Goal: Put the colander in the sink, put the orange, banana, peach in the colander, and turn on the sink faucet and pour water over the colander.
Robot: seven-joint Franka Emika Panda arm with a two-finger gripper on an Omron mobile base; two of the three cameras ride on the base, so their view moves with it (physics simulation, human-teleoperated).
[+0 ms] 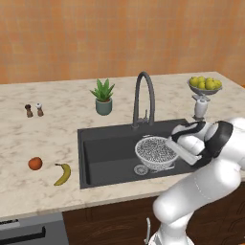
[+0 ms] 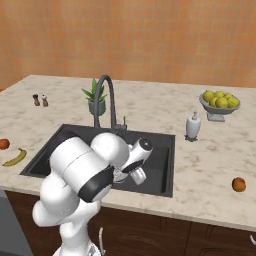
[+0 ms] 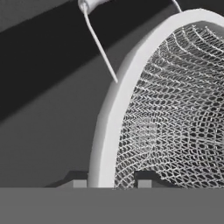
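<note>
Colander [image 1: 156, 152] is inside the sink [image 1: 103, 150], right of centre, above the round drain [image 1: 141, 169]. It appears to hang just clear of the basin floor, though contact cannot be settled. It sits close to upright, mouth facing up; round, so no long axis.

Tool [image 3: 111, 183]: in the hand view one fingertip [image 3: 78, 183] sits outside the colander's pale rim and the other inside against the mesh, so the tool is pinching the rim on the colander's right side. In the left base view the hand reaches in from the right, over the sink's right edge.

Sink faucet [image 1: 144, 98] stands behind the basin, its spout arching forward and ending above the back part of the sink, behind the colander.

Banana [image 1: 63, 173] lies on the desk [image 1: 48, 139] left of the sink, long axis running near-to-far with a slight lean to the right, tips bending away from the basin. An orange-red round fruit [image 1: 35, 163] lies just left of it, apart from it. A second orange fruit [image 2: 239, 184] lies on the desk well right of the sink, near the front edge.

Behind the sink: potted plant [image 1: 103, 97], soap dispenser [image 1: 200, 106], footed bowl of yellow-green fruits [image 1: 205, 85]. Two shakers [image 1: 34, 110] far left.
</note>
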